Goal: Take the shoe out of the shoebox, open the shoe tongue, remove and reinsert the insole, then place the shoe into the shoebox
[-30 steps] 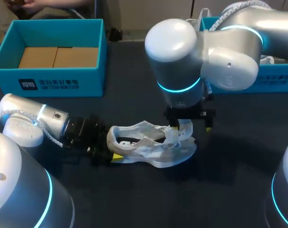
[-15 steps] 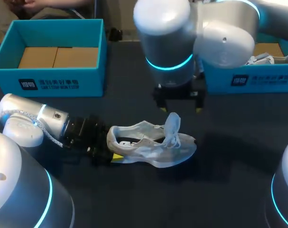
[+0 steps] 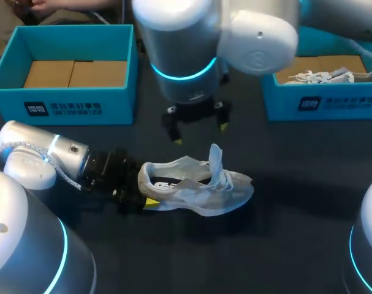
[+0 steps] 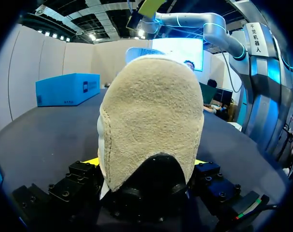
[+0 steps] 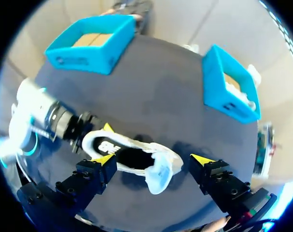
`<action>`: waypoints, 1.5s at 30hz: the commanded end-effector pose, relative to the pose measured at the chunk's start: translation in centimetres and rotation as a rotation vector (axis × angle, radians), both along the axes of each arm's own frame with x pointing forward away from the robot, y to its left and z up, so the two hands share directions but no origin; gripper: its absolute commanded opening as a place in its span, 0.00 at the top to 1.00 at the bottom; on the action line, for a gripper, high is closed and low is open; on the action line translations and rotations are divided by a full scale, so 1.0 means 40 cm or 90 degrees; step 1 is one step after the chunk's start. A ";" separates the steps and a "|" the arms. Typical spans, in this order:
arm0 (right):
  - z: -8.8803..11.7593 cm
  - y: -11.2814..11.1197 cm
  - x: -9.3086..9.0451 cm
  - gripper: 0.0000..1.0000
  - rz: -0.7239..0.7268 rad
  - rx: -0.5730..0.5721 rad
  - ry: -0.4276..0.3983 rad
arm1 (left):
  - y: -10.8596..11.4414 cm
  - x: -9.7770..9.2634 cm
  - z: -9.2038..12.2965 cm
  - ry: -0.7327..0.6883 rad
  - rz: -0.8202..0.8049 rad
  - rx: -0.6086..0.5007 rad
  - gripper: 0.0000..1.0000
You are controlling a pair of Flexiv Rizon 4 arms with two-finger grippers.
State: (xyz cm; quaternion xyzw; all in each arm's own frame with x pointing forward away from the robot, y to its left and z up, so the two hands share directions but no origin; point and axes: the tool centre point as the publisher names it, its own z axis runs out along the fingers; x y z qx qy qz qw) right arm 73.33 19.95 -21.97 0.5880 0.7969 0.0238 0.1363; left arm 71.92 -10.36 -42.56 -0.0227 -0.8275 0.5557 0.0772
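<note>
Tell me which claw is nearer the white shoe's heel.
Left. The left claw is shut on the shoe at its heel; the right claw hangs open above the shoe's middle, not touching it.

Dark blue desk (image 3: 296,184) with three items resting on it. A white shoe (image 3: 192,187) lies near the middle, opening upward, tongue raised. The heel-side shoebox (image 3: 69,101), teal and open-topped, stands beyond the shoe, off towards its heel. The toe-side shoebox (image 3: 345,101), also teal and open, stands beyond the shoe towards its toe. Both boxes are well apart from the shoe.
</note>
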 end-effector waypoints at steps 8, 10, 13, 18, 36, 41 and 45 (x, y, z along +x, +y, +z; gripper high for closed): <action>-0.011 0.102 -0.024 0.00 0.518 -0.055 0.055 | 0.001 -0.001 -0.003 0.001 -0.002 0.002 1.00; -0.010 0.104 -0.029 0.00 0.557 -0.046 0.056 | 0.001 -0.001 -0.003 0.001 -0.002 0.002 1.00; -0.015 0.103 -0.038 0.00 0.613 -0.033 0.071 | 0.001 -0.001 -0.003 0.001 -0.002 0.002 1.00; -0.027 0.103 -0.046 0.12 0.684 -0.027 0.098 | 0.001 -0.001 -0.003 0.001 -0.002 0.002 1.00; -0.078 0.109 -0.072 1.00 0.666 -0.031 0.116 | 0.001 -0.001 -0.003 0.001 -0.002 0.002 1.00; -0.078 0.109 -0.072 1.00 0.666 -0.031 0.116 | 0.001 -0.001 -0.003 0.001 -0.002 0.002 1.00; -0.078 0.109 -0.072 1.00 0.666 -0.031 0.116 | 0.001 -0.001 -0.003 0.001 -0.002 0.002 1.00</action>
